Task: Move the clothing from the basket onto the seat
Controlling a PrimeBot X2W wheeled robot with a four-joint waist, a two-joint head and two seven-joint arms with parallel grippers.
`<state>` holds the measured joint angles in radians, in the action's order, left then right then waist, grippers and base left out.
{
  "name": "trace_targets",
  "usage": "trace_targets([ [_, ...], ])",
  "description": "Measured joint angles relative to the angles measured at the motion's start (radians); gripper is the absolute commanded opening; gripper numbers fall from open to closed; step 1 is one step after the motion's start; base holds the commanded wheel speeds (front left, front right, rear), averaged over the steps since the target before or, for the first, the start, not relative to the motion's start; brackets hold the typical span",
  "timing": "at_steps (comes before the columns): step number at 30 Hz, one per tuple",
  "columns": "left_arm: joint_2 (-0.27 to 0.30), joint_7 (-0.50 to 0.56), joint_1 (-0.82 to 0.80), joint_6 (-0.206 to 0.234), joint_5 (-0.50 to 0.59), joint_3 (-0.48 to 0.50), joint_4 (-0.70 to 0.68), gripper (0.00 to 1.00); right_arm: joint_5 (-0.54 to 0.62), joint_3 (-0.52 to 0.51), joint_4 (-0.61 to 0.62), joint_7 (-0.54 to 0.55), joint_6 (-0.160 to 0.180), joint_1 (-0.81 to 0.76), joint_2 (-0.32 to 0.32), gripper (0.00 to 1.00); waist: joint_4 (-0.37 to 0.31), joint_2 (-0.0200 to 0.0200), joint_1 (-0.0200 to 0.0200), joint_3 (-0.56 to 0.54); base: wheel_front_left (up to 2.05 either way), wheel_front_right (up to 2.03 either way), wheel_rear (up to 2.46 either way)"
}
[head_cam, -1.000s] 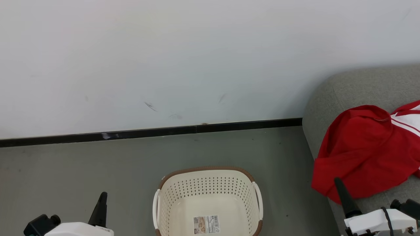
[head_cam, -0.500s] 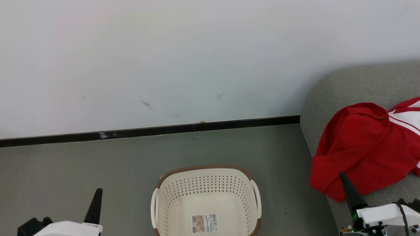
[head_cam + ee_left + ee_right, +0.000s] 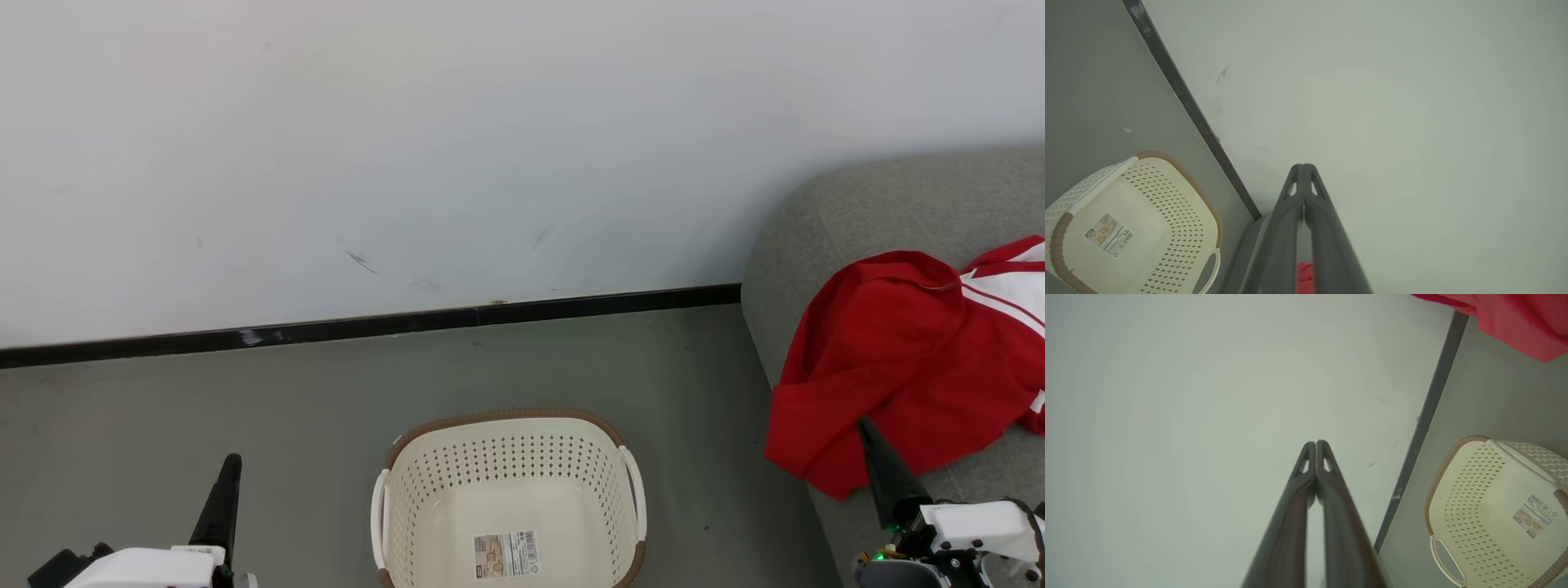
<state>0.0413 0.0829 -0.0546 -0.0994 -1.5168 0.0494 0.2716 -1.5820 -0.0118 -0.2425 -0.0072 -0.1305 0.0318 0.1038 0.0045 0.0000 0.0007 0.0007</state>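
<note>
The cream basket (image 3: pixel 510 482) with a brown rim sits on the floor at bottom centre, holding nothing but a paper label (image 3: pixel 506 555). Red clothing (image 3: pixel 906 367) with white stripes lies on the grey seat (image 3: pixel 865 204) at the right, one edge hanging over the seat's side. My left gripper (image 3: pixel 230 464) stands shut at lower left, well left of the basket. My right gripper (image 3: pixel 864 426) is shut at lower right, its tip in front of the clothing's lower edge. In the wrist views both finger pairs are pressed together, left gripper (image 3: pixel 1303 166) and right gripper (image 3: pixel 1315 443), with the basket (image 3: pixel 1139 228) (image 3: pixel 1494 514) to the side.
A white wall (image 3: pixel 457 139) with a black skirting strip (image 3: pixel 367 327) runs behind the basket. Grey floor (image 3: pixel 204 408) spreads on both sides of the basket, up to the seat's side.
The whole head view has shifted slightly as the camera moved. Both grippers sit slightly higher in the picture than before and stay shut. Basket and clothing lie as they were.
</note>
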Motion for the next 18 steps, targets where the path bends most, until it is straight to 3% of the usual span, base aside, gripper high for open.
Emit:
trace_targets([
  [8,-0.007,0.023,-0.001,-0.019,-0.085,0.026,0.003,0.00,-0.112,-0.007,-0.006,0.017,0.000,0.020,0.005,0.00,-0.004,0.0000,-0.0001,0.002,0.00,0.00,0.00],
  [18,-0.007,0.023,-0.002,-0.019,-0.085,0.029,0.004,0.00,-0.116,-0.008,-0.012,0.018,0.000,0.020,0.006,0.00,-0.004,0.0000,-0.0001,0.002,0.00,0.00,0.00],
])
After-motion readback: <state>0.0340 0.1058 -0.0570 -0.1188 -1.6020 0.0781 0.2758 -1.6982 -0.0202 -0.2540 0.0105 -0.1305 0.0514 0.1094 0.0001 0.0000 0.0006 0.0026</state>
